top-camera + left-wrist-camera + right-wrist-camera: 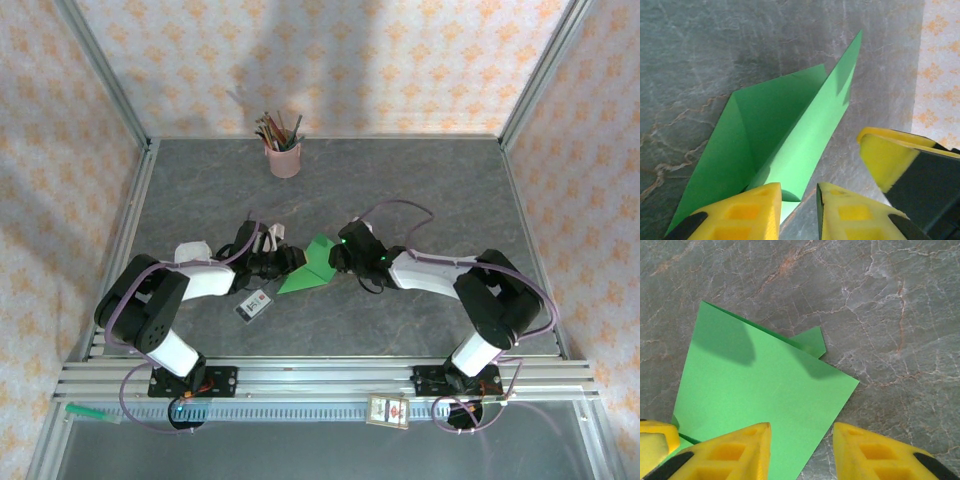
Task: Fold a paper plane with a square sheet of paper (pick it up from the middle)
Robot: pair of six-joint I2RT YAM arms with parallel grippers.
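The square sheet of paper is bright green and folded into a creased shape lying on the grey table between my two grippers. In the left wrist view the sheet of paper has one flap standing up along a crease, rising to a point. My left gripper is open by a narrow gap, with the paper's near corner under its fingers. My right gripper is open wider over the paper, straddling its flat edge. The grippers face each other. The folded sheet is shaped like a paper plane.
A pink cup of pencils stands at the back of the table. A small white dark-bordered card lies just in front of the left arm. Another card rests on the front rail. Patterned walls enclose the table.
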